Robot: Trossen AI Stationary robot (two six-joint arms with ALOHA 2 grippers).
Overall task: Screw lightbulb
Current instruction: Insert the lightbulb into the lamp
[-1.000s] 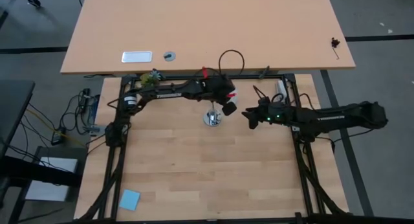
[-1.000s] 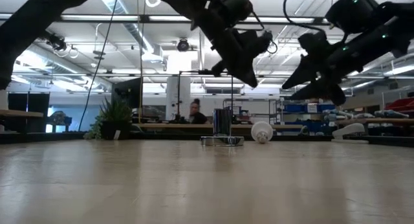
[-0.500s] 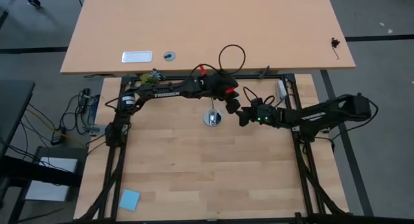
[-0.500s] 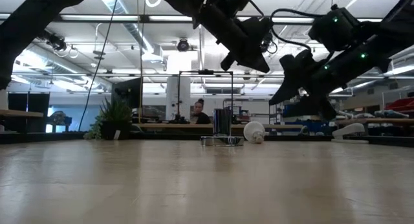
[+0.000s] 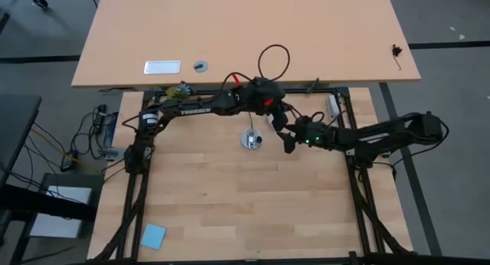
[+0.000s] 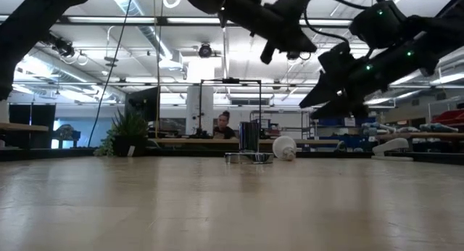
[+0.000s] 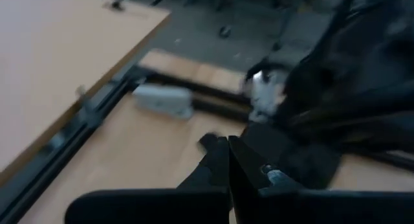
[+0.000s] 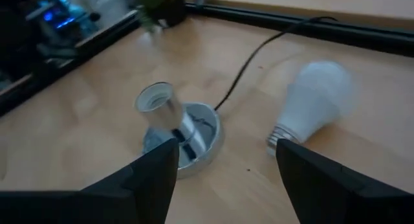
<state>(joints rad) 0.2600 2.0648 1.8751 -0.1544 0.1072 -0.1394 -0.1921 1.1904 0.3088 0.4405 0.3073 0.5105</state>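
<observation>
While its two dark fingers stand spread wide with nothing between them, the right gripper hangs above the desk near the middle of its far edge — held open, I judge, so it can drop around the lightbulb. That bulb lies on its side on the wood just beside the socket, apart from it, its frosted white pear-shaped globe ending in a ribbed silver screw base. The socket stands upright with its mouth bare, a black cord trailing toward the far edge. Raised nearby, the left gripper shows its fingers pressed together, empty.
</observation>
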